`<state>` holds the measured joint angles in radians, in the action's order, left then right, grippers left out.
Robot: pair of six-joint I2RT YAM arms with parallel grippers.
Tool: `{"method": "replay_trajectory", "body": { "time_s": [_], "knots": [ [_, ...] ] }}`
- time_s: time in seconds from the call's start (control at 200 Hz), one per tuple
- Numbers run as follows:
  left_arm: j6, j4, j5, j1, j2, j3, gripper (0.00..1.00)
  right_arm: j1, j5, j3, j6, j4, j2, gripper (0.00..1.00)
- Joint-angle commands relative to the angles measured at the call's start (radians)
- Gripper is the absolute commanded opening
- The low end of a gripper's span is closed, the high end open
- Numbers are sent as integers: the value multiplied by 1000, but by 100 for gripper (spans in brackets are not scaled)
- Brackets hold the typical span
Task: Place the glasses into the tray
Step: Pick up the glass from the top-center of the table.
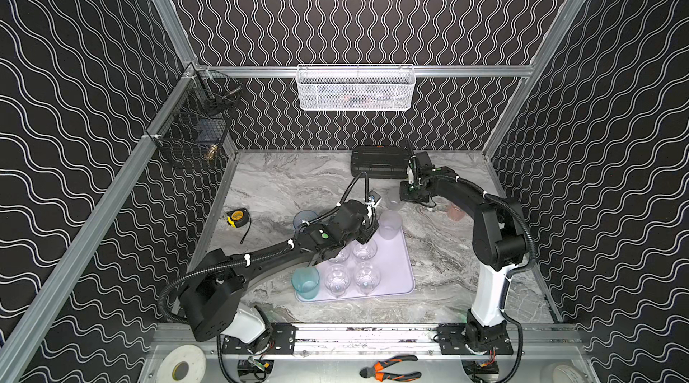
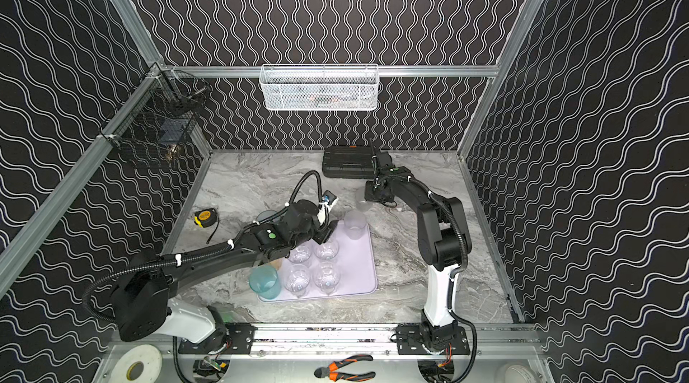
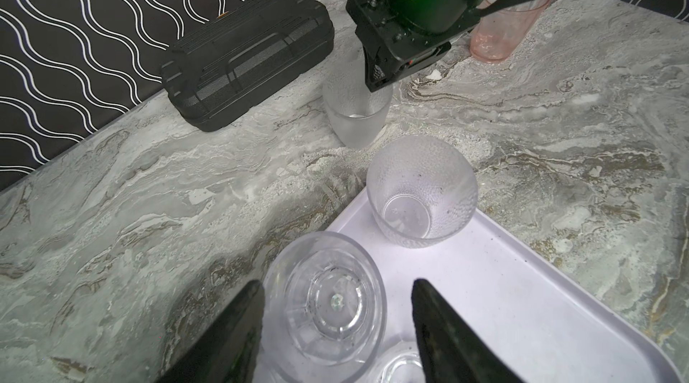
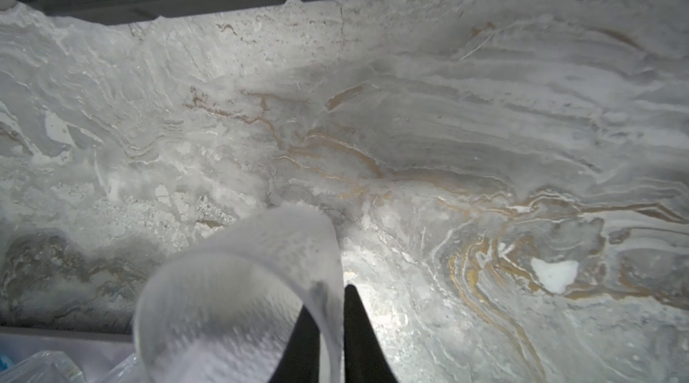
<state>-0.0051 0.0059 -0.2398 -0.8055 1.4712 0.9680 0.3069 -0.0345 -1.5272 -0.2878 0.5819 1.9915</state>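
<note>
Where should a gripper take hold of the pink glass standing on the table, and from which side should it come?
I would pinch the rim wall of the pink glass from above, one finger inside, one outside. It stands upright, mouth open upward. The right gripper holds the frosted glass that way.

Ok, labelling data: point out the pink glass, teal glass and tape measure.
pink glass (image 3: 499,32), left wrist view, lower side wall.
teal glass (image 1: 305,292), in a top view, near side wall.
tape measure (image 1: 235,216), in a top view, yellow face.

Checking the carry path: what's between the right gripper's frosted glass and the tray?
Just bare marble tabletop between frosted glass and tray, shown in the left wrist view.
</note>
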Motion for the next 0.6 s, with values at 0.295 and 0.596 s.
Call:
{"method": "replay_trajectory", "body": {
  "time_s": [0.295,0.596],
  "knots": [
    [13,15,-42,-1,-29,7,66,6,86,-28,35,82,-148,2],
    [67,4,-112,-1,-101,-4,68,12,221,134,114,234,-413,2]
  ]
}}
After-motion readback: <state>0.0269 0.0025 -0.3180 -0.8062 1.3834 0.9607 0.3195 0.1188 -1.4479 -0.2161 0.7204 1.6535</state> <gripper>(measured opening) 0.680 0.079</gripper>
